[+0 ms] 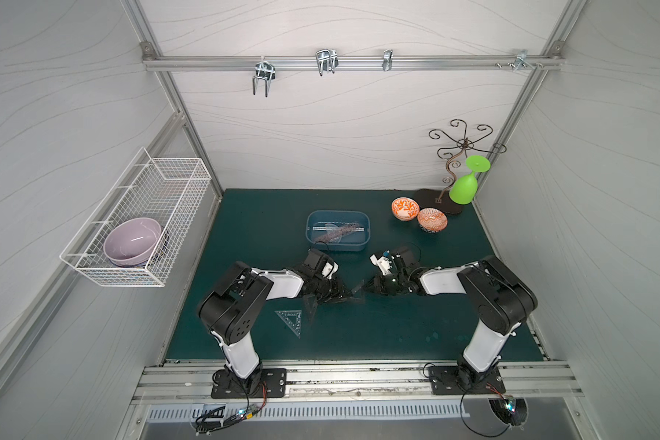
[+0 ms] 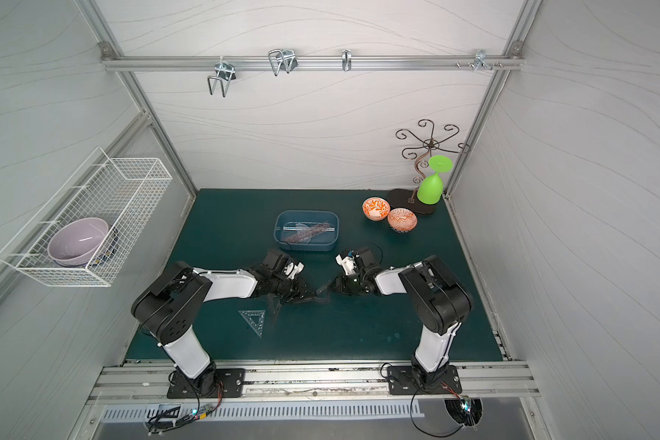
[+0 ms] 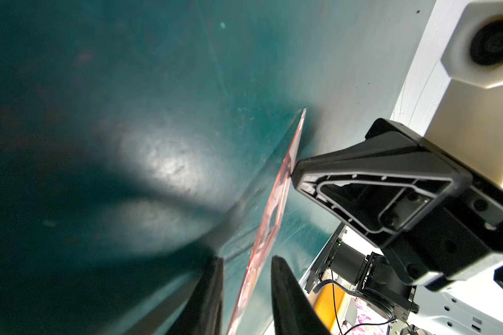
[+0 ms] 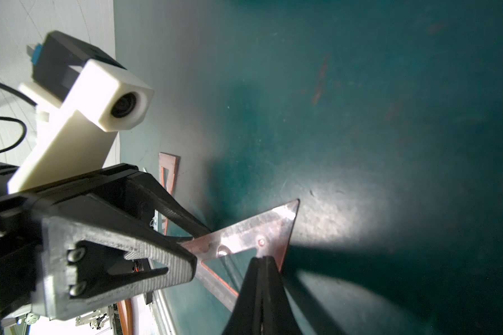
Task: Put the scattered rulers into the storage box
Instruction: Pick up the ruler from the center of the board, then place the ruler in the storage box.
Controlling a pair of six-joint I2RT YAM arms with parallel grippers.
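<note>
In both top views both arms stretch low and inward over the counter [image 1: 416,324], tips close together near the storage box [image 1: 338,246]; the left wrist view shows the left end effector [image 3: 246,261] open astride a smoky triangle [image 3: 273,208]; the right wrist view shows the right end effector [image 4: 262,261] clamped on its edge.

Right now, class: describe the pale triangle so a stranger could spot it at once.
Start at the green mat, then the left arm. Just nearside of its forearm lies the pale triangle, flat. Its smoky neighbour is dark; this one is bluish-clear with white markings.
</note>
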